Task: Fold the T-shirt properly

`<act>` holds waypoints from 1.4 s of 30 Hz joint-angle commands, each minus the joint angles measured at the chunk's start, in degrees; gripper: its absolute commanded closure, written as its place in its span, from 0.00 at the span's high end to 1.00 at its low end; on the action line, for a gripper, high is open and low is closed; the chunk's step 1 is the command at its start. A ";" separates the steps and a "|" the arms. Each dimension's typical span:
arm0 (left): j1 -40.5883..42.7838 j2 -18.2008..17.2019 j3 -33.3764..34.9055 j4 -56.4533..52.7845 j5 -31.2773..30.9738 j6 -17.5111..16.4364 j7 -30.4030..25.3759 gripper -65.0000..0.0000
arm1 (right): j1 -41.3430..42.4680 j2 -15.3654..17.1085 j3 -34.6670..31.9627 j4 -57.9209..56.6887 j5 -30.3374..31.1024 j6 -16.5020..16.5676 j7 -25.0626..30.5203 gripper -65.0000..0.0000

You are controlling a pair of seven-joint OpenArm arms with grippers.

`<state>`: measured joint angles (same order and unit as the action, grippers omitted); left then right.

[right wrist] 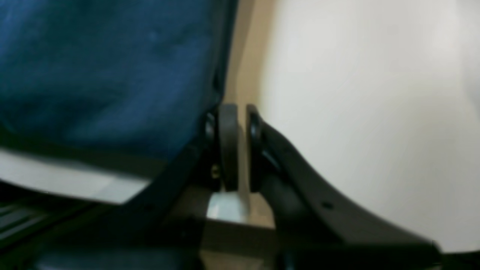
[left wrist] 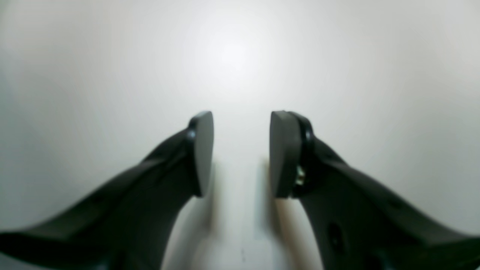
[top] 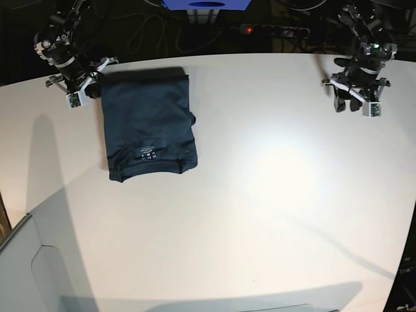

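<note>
The T-shirt (top: 149,120) lies folded into a dark navy rectangle on the left part of the white table (top: 273,182), with its small white neck label facing up near the front edge. In the right wrist view it fills the upper left as blue fabric (right wrist: 105,67). My right gripper (right wrist: 242,146) has its jaws almost together with nothing between them, just beside the shirt's edge; in the base view it sits at the shirt's back left corner (top: 88,81). My left gripper (left wrist: 242,150) is open and empty over bare table, at the far right of the base view (top: 346,101).
A blue box (top: 208,5), loose cables and a power strip with a red light (top: 248,29) lie beyond the table's back edge. A grey panel (top: 26,260) stands at the front left corner.
</note>
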<state>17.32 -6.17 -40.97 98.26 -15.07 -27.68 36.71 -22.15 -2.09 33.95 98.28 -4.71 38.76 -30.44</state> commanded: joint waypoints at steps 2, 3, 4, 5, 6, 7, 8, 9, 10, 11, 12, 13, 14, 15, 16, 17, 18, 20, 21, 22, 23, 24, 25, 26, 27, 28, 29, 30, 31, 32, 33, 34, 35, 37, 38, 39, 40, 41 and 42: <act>0.83 -0.55 -0.30 1.13 -0.71 -0.05 -1.06 0.36 | -0.13 0.37 0.11 1.02 0.89 1.24 1.12 0.02; 0.83 -0.55 -0.30 1.13 -0.71 -0.05 -1.06 0.36 | -0.13 0.37 0.11 0.93 0.89 1.24 1.12 0.02; 0.83 -0.55 -0.39 1.13 -0.71 -0.05 -1.06 0.36 | -0.13 0.37 0.11 0.84 0.89 1.24 1.12 0.02; 0.83 -0.55 -0.39 1.13 -0.71 -0.05 -1.06 0.36 | -0.22 0.37 0.11 0.84 0.89 1.24 1.12 0.02; 0.83 -0.55 -0.39 1.13 -0.71 -0.05 -1.06 0.36 | -0.22 0.37 0.11 0.93 0.89 1.24 1.12 0.02; 0.83 -0.55 -0.39 1.13 -0.71 -0.05 -1.06 0.36 | -0.49 0.37 0.11 1.02 0.89 1.24 1.12 0.02; 0.83 -0.55 -0.39 1.13 -0.71 -0.05 -1.06 0.36 | -1.01 0.37 0.11 1.19 0.89 1.24 1.12 0.02; 0.92 -0.55 -0.39 1.13 -0.71 -0.05 -1.06 0.36 | -1.36 0.29 0.02 1.37 0.89 1.24 1.12 0.02; 0.92 -0.55 -0.39 1.13 -0.71 -0.05 -1.06 0.36 | -1.45 0.20 -0.24 1.54 0.89 1.24 1.12 0.02; 0.92 -0.55 -0.39 1.13 -0.71 -0.05 -1.06 0.36 | -1.72 -0.24 -0.77 1.63 0.89 1.24 1.12 0.02; 0.92 -0.55 -0.39 1.13 -0.71 -0.05 -1.06 0.36 | -1.72 -0.24 -0.94 1.72 0.89 1.24 1.12 0.02; 0.92 -0.55 -0.39 1.13 -0.71 -0.05 -1.06 0.36 | -1.72 -0.24 -1.03 1.72 0.89 1.24 1.12 0.02; 0.92 -0.46 -0.39 1.13 -0.71 -0.05 -1.06 0.36 | -1.72 -0.33 -1.03 1.72 0.89 1.24 1.12 0.02; 0.92 0.06 -0.48 1.13 -0.71 -0.05 -1.06 0.36 | -1.72 -0.33 -1.03 1.72 0.89 1.24 1.12 0.02; 0.92 0.50 -0.48 1.13 -0.71 -0.05 -1.06 0.36 | -1.72 -0.33 -1.03 1.63 0.89 1.24 1.12 0.02; 0.92 0.59 -0.48 1.21 -0.71 -0.05 -1.06 0.36 | -1.72 -0.33 -1.03 1.63 0.89 1.24 1.12 0.02; 0.92 0.59 -0.48 1.21 -0.71 -0.05 -1.06 0.36 | -1.72 -0.33 -0.94 1.63 0.89 1.24 1.12 0.02; 1.36 0.86 -0.48 1.21 -0.71 -0.05 -1.06 0.36 | -1.72 -0.24 -0.68 1.63 0.89 1.24 1.12 0.02; 1.89 0.94 -0.48 1.30 -0.71 -0.05 -1.06 0.36 | -1.72 -0.07 -0.33 1.72 0.89 1.24 1.12 0.02; 2.15 0.86 -0.48 1.74 -0.71 -0.05 -1.06 0.36 | -1.72 -0.07 0.55 1.81 0.89 1.24 1.12 0.02; 2.59 0.86 -0.48 2.53 -0.71 -0.05 -1.06 0.36 | -1.72 -0.24 1.96 2.07 0.89 1.24 1.12 0.02; 3.29 0.86 -0.57 3.59 -0.71 -0.05 -1.06 0.36 | -1.72 -0.33 3.36 2.69 0.89 1.24 1.12 0.02; 4.17 0.86 -0.57 4.73 -0.71 -0.05 -1.06 0.36 | -1.72 -0.33 4.42 3.30 0.89 1.24 0.94 0.02; 5.14 0.86 -0.57 6.14 -0.71 -0.05 -1.06 0.36 | -1.80 -0.42 5.30 4.01 0.89 1.24 0.77 0.02; 6.11 0.86 -0.57 7.54 -0.71 -0.05 -1.06 0.36 | -2.33 -0.42 6.09 4.80 0.89 1.24 0.77 0.02; 7.34 0.86 -0.57 8.78 -0.71 -0.05 -1.06 0.36 | -3.30 -0.42 6.62 5.68 0.89 1.24 0.77 0.02; 8.48 0.86 -0.57 9.92 -0.71 -0.05 -1.06 0.36 | -4.18 -0.42 7.06 6.64 0.89 1.24 0.77 0.02; 9.89 0.86 -0.57 10.97 -0.71 -0.05 -1.06 0.36 | -5.14 -0.42 7.06 7.61 0.89 1.24 0.77 0.02; 11.38 0.86 -0.57 12.03 -0.71 -0.05 -1.06 0.34 | -6.64 -0.33 7.06 8.40 0.89 1.24 0.77 0.02; 12.70 0.86 -0.57 12.73 -0.71 -0.05 -1.06 0.31 | -7.96 -0.33 7.06 9.19 0.89 1.24 0.77 0.02; 14.11 0.86 -0.66 13.26 -0.71 -0.05 -1.15 0.27 | -9.28 -0.33 7.06 10.07 0.89 1.24 0.77 0.02; 15.51 0.94 -1.27 13.79 -0.80 -0.05 -1.15 0.21 | -10.86 -0.33 7.06 10.86 0.89 1.24 0.77 0.02; 16.57 1.21 -1.71 14.05 -0.80 -0.05 -1.06 0.17 | -12.09 -0.33 7.06 11.48 0.89 1.24 0.77 0.02; 18.59 3.23 -2.77 14.14 -0.80 -0.05 -1.15 0.08 | -14.55 -0.15 6.97 11.74 0.89 1.24 0.77 0.02; 19.38 4.02 -3.56 14.14 -0.80 -0.05 -1.15 0.05 | -15.43 -0.07 6.97 11.57 0.89 1.24 0.77 0.02; 20.08 4.72 -4.44 14.14 -0.80 -0.05 -1.06 0.01 | -16.31 0.02 6.88 11.39 0.89 1.24 0.77 0.02; 21.05 5.60 -5.40 13.96 -0.80 -0.05 -1.06 0.00 | -17.36 0.02 6.88 11.39 0.89 1.24 0.77 0.02; 21.93 6.57 -6.11 13.79 -0.80 -0.05 -1.06 0.00 | -18.42 0.02 6.70 11.30 0.89 1.24 0.77 0.02; 22.90 7.54 -6.55 13.70 -0.62 -0.05 -1.06 0.00 | -19.39 0.02 6.62 11.30 0.89 1.24 0.77 0.02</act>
<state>39.42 1.58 -47.24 111.15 -15.18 -27.68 36.42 -40.82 -2.52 40.32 108.86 -4.27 38.81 -30.41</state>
